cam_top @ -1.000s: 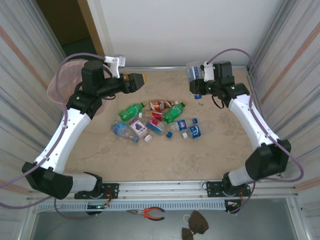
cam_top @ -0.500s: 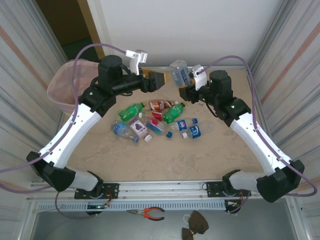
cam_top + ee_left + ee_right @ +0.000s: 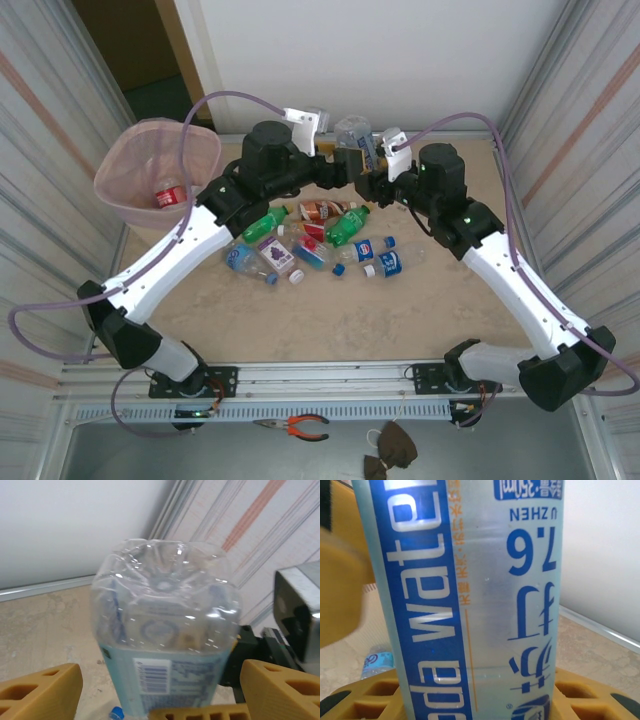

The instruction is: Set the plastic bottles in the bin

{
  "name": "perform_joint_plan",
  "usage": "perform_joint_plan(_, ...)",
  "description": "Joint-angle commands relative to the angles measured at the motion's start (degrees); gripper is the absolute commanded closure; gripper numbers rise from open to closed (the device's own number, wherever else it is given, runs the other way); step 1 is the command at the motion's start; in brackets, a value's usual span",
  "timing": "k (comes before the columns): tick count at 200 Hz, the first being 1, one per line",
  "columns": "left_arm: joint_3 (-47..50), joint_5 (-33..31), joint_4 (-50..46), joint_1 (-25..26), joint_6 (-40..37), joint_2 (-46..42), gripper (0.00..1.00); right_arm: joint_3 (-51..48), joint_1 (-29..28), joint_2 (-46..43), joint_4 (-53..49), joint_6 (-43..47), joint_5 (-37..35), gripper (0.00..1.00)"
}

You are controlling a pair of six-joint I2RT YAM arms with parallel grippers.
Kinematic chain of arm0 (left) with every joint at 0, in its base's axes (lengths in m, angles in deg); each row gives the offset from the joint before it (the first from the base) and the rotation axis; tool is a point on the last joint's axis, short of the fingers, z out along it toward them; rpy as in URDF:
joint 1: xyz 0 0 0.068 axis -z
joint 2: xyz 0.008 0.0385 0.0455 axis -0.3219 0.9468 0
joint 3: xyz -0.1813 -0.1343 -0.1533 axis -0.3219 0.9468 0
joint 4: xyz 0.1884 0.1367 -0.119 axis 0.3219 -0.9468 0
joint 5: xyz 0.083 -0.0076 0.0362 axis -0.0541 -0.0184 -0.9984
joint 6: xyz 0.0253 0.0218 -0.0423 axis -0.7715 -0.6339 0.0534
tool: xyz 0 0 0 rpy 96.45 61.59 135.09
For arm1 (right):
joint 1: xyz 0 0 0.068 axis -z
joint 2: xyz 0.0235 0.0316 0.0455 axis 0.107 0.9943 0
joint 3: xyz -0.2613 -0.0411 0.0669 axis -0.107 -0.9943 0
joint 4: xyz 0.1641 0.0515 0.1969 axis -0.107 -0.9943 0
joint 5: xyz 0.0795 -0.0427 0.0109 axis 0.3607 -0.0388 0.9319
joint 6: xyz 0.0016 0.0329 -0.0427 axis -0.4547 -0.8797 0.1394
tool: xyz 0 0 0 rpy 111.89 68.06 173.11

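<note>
As the right gripper (image 3: 368, 168) clamps a clear, blue-labelled bottle (image 3: 353, 134) above the far edge of the table (image 3: 300, 320), the left gripper (image 3: 334, 160) meets it from the opposite side, its jaws spread wide. From the left wrist, the bottle (image 3: 162, 645) turns its dimpled base to the lens. The left gripper (image 3: 160, 692) has its yellow fingers (image 3: 42, 690) standing to either side, a gap showing between each and the plastic. From the right wrist, the bottle (image 3: 470, 595) runs up through the picture with blue lettering on its label. It is seated low down between the yellow fingers (image 3: 375, 695) of the right gripper (image 3: 475, 700), which press against it. A heap of bottles (image 3: 320, 240), green or with red, purple and blue labels, lies on the table below the two grippers. The bin (image 3: 118, 170), pink-lined, stands at the table's far left corner, well apart from the held bottle, with one red-labelled bottle (image 3: 167, 195) lying inside.
</note>
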Motion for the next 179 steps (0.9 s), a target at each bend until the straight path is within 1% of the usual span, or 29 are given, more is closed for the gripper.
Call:
perform_joint_plan(1,-1.4,-0.7,3.5,0.3,1.1,0.9,0.17,1.5,-0.6,-2.0,2.5,-1.8,0.7,0.53)
perform_joint_plan(28,-1.9,1.5,5.1,0.3,1.1,2.2,0.18,1.7,-0.8,-2.1,3.3,-2.6,1.2,0.53)
perform_joint_plan(63,-2.2,3.5,6.5,0.3,2.2,3.6,0.24,1.9,-0.9,-1.9,3.4,-3.0,1.4,0.53)
perform_joint_plan(100,-1.7,3.5,7.3,0.4,2.1,3.5,0.32,1.8,-0.9,-1.7,3.4,-3.2,1.6,0.53)
perform_joint_plan(125,-1.5,3.3,7.4,0.4,1.8,3.4,0.36,1.8,-0.9,-1.7,3.6,-3.4,1.8,0.53)
perform_joint_plan(153,-1.5,3.1,7.1,0.4,1.3,3.1,0.38,1.8,-0.9,-1.8,3.7,-3.5,2.0,0.50)
perform_joint_plan(179,-1.2,2.9,7.5,0.4,0.2,2.6,0.38,1.9,-0.9,-2.0,3.5,-3.6,2.5,0.46)
